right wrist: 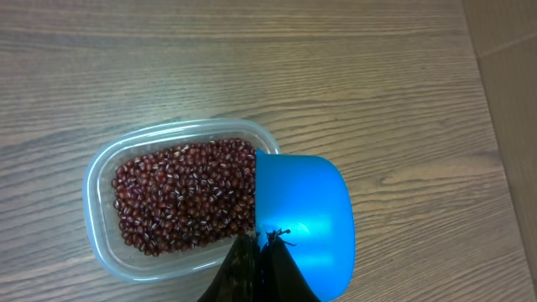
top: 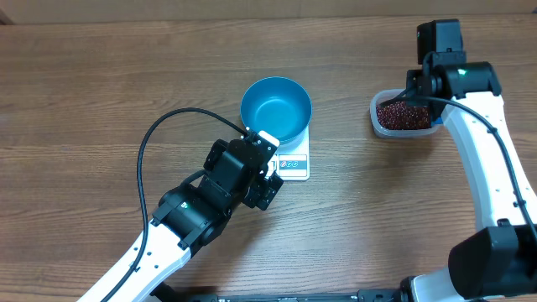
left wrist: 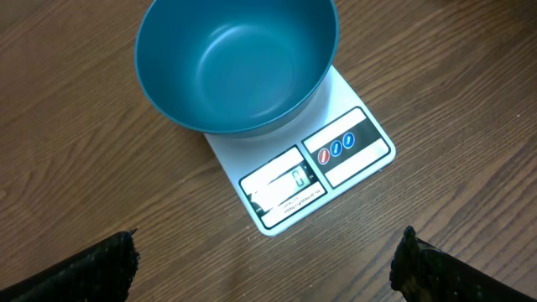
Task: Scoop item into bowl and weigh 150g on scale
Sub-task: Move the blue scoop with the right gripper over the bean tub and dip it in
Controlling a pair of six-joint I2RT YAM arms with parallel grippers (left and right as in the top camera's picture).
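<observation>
Two grippers are hanging well apart over the wooden table (left wrist: 67,168). The left gripper (left wrist: 264,270) is standing spread wide, its two dark fingers (left wrist: 92,268) showing at either side of its wrist view with nothing between them but bare wood. Just ahead of it the scale (left wrist: 352,147) is lying flat, its display and button panel turned toward the gripper. The bowl (left wrist: 235,67) is sitting upright on the far part of the scale, beyond the panel. The right gripper (right wrist: 258,252) is hovering at the other end of the table, its fingers pressed together and pinching the near edge of the scoop (right wrist: 302,218). The scoop is jutting out ahead of the fingertips and overlapping the right end of the tub (right wrist: 96,180). The beans (right wrist: 180,205) are lying heaped in that tub, ahead and to the left of the right gripper, just beside the scoop.
</observation>
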